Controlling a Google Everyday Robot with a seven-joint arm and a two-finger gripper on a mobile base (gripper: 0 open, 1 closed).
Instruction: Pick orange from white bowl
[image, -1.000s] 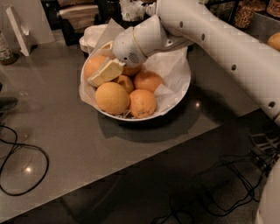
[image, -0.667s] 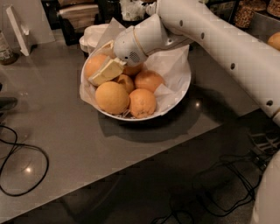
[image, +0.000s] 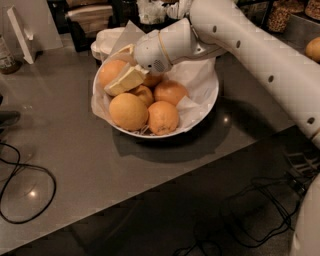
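Gripper (image: 115, 71) still straddles orange (image: 107, 73) at white bowl's (image: 210, 100) back-left

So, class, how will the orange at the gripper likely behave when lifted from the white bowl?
The orange at the gripper looks round and smooth, so it may slip or roll if held loosely. It lies among other oranges in the white bowl, so lifting it could shift them.

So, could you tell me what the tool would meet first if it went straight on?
Probably the orange at the back left of the white bowl; the tool is right at it, pointing left, though depth is unclear.
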